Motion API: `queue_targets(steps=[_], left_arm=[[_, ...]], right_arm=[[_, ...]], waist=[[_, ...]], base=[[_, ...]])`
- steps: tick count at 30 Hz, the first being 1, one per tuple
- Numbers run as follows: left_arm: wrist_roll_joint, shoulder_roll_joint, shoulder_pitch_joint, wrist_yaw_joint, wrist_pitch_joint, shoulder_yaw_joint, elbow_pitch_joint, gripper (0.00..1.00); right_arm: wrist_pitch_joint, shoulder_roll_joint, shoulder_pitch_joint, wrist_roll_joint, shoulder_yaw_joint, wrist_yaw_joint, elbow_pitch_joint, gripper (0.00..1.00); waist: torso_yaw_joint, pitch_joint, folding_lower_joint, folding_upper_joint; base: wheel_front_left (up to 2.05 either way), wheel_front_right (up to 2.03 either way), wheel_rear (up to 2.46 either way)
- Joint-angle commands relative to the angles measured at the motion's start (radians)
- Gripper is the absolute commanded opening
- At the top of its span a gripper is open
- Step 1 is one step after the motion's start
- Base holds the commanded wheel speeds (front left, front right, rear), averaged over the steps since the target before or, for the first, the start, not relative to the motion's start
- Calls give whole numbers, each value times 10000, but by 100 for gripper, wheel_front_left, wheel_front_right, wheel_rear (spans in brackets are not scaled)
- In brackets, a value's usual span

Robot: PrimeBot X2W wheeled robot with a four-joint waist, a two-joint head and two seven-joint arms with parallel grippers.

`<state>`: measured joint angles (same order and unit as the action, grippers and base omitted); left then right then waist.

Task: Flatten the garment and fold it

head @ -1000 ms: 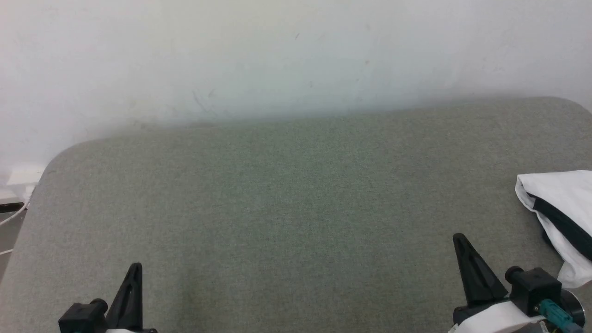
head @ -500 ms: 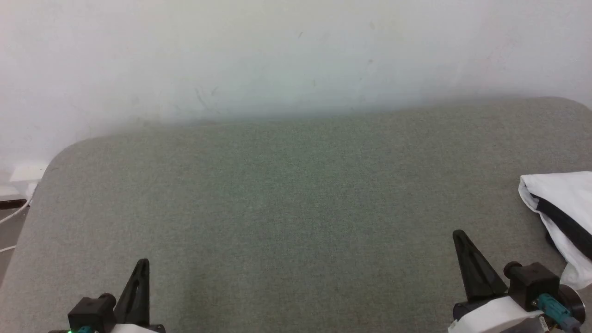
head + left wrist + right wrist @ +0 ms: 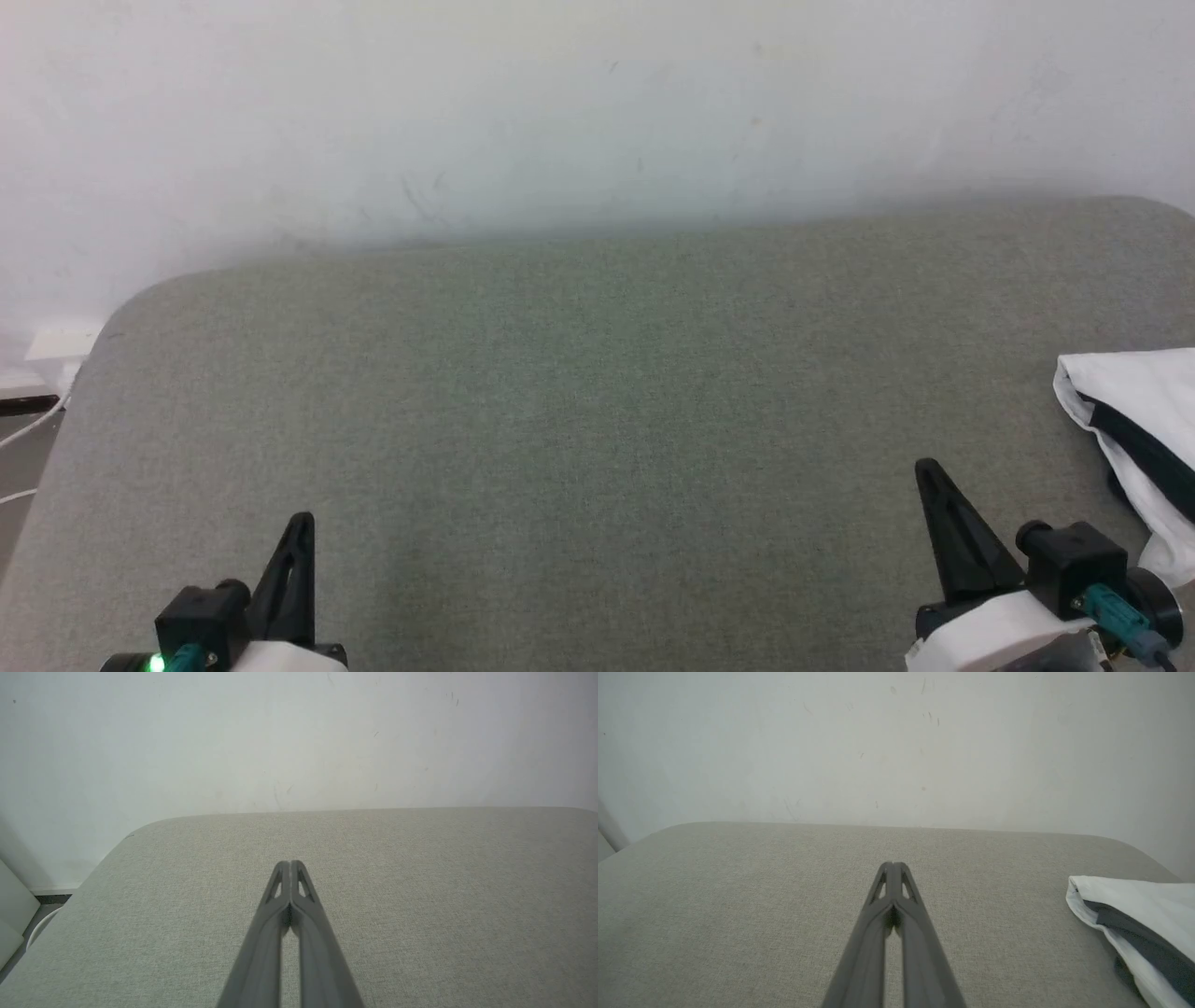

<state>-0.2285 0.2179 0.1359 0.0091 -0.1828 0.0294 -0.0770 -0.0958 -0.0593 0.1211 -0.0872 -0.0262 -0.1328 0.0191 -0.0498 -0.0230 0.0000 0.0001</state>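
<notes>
Left gripper (image 3: pixel 302 519): fingers pressed together tip to tip, nothing between them. It sits over the worktop's (image 3: pixel 597 373) near-left area, tips pointing at the far edge. The left wrist view shows the same: closed tips (image 3: pixel 290 863) over bare grey-green fabric.

Right gripper (image 3: pixel 925 465): fingers also closed flat against each other and holding nothing, over the near-right area. The closed tips (image 3: pixel 893 864) are confirmed in the right wrist view.

The garment (image 3: pixel 1131 403) lies bunched at the worktop's right edge, white with a dark band across it, partly cut off by the frame. It is off to the right of the right gripper and clear of it, no contact. Seen again at (image 3: pixel 1134 895).

A pale wall (image 3: pixel 560 112) runs along the far edge. A white cable (image 3: pixel 28 427) lies past the far-left corner.
</notes>
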Motion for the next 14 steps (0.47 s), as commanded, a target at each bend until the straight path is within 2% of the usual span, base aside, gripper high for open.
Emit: queue_targets(steps=[1, 14], left_arm=[[132, -90, -236, -30, 90, -59, 67, 0], [460, -332, -407, -40, 355, -95, 175, 0]], right_arm=[[56, 28, -206, 99, 29, 7, -23, 0], [193, 37, -359, 217, 64, 9, -49, 0]], waist=[[9, 4, 0, -1], [84, 39, 0, -1]], base=[[0, 0, 0], [0, 0, 0]])
